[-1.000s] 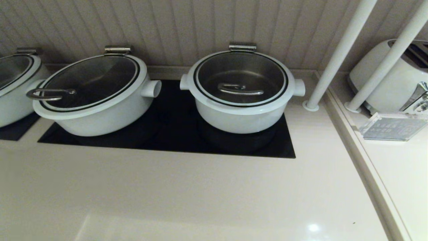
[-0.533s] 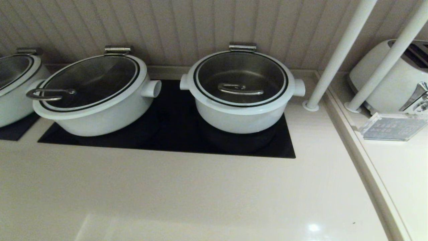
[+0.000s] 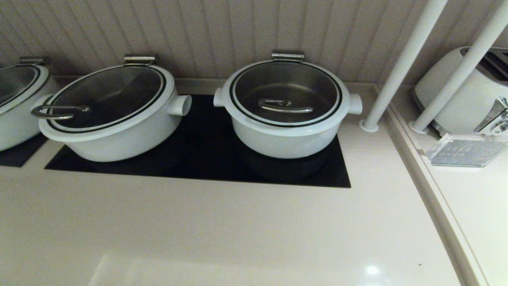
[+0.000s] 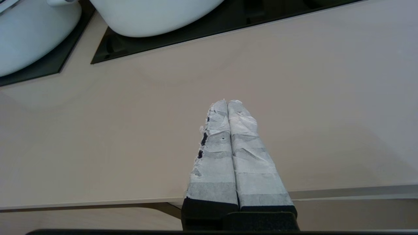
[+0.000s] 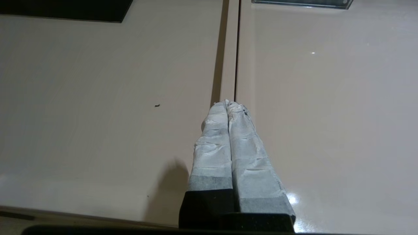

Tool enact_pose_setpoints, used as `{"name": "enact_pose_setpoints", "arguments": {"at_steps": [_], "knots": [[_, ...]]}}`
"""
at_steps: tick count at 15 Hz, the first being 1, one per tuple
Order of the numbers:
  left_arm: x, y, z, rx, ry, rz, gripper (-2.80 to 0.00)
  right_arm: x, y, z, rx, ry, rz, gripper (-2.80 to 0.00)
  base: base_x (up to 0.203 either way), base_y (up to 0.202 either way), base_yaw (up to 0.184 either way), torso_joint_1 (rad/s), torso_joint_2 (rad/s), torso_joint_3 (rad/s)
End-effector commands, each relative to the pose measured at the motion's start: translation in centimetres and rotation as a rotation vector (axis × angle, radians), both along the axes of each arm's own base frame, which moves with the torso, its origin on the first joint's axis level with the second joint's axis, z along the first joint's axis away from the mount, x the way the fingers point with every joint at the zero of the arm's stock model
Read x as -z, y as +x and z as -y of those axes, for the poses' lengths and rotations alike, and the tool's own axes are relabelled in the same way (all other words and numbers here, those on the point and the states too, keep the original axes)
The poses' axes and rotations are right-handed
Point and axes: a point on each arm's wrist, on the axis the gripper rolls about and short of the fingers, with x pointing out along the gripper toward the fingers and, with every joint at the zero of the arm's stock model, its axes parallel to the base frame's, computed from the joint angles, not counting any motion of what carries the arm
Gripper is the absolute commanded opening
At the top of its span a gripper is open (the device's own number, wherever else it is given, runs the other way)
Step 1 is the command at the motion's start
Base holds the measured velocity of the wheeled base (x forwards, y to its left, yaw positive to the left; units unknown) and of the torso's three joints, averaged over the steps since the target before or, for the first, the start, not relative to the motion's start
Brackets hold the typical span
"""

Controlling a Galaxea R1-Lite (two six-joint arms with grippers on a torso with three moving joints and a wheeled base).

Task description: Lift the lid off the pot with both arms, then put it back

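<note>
Glossy beige counter [image 3: 222,230] bears round white pot [image 3: 283,135], glass lid [image 3: 285,93].

A broad stretch of bare counter [image 3: 222,230] runs along the bench's front edge, open to approach. Toward the back edge, three lidded pots crowd the black cooktop [image 3: 206,159]; the right-hand pot [image 3: 283,131] stands just beside two slanting white poles [image 3: 401,67] near the back right corner.
</note>
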Motion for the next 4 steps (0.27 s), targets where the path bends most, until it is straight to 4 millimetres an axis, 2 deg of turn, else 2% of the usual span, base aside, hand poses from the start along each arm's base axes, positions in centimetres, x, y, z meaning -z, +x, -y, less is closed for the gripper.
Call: {"name": "enact_pose_setpoints", "arguments": {"at_steps": [1,4], "knots": [[-0.01,0.0,0.0,0.0,0.002,0.001,-2.8,-0.02,0.0,0.0,0.002,0.015,0.002,-2.8,0.0,0.0,0.0,0.0,0.0,0.0],[-0.01,0.0,0.0,0.0,0.002,0.001,-2.8,-0.02,0.0,0.0,0.002,0.015,0.002,-2.8,0.0,0.0,0.0,0.0,0.0,0.0]]}}
